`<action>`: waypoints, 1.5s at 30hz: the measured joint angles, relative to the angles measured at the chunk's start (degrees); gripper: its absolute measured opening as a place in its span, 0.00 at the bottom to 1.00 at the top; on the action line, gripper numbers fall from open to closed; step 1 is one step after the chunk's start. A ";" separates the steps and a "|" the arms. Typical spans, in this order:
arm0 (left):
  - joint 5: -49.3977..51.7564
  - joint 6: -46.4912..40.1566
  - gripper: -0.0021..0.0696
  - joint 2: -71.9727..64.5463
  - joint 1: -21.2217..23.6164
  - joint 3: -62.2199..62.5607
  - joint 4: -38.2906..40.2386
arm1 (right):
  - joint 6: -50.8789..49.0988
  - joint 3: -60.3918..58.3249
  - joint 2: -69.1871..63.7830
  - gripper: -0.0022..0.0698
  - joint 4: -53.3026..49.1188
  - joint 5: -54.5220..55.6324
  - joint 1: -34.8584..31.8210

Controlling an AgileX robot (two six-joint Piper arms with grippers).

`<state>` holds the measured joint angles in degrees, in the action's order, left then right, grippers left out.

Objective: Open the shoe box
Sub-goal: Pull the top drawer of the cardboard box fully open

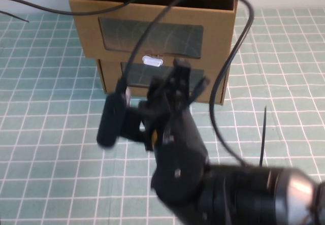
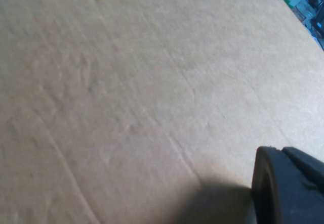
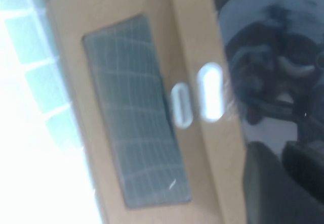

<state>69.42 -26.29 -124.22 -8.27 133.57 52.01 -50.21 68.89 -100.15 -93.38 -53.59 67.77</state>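
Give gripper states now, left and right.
Left gripper: close against plain brown cardboard surface; open or closed cannot be told.
Right gripper: at front of brown cardboard shoe box; cannot be told.

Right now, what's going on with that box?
The right claw sits just in front of the cardboard shoe box, close to its white handle. The box's upper drawer looks pulled partway out. The left claw is close to a plain cardboard face, outside the high view.
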 joint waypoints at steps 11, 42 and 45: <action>0.00 0.00 0.02 0.00 0.00 0.00 0.00 | 7.23 6.40 -3.27 0.43 -1.04 10.58 -7.57; -0.04 0.46 0.02 0.00 0.00 0.25 -0.57 | 82.36 41.85 5.01 0.41 74.67 -6.11 -20.09; -0.17 0.98 0.02 0.00 0.00 0.25 -0.56 | 89.16 49.37 2.77 0.41 86.12 -11.97 -26.48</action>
<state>69.24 -25.32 -124.22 -8.27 133.82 51.44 38.95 118.26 -97.38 -7.26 -65.56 41.29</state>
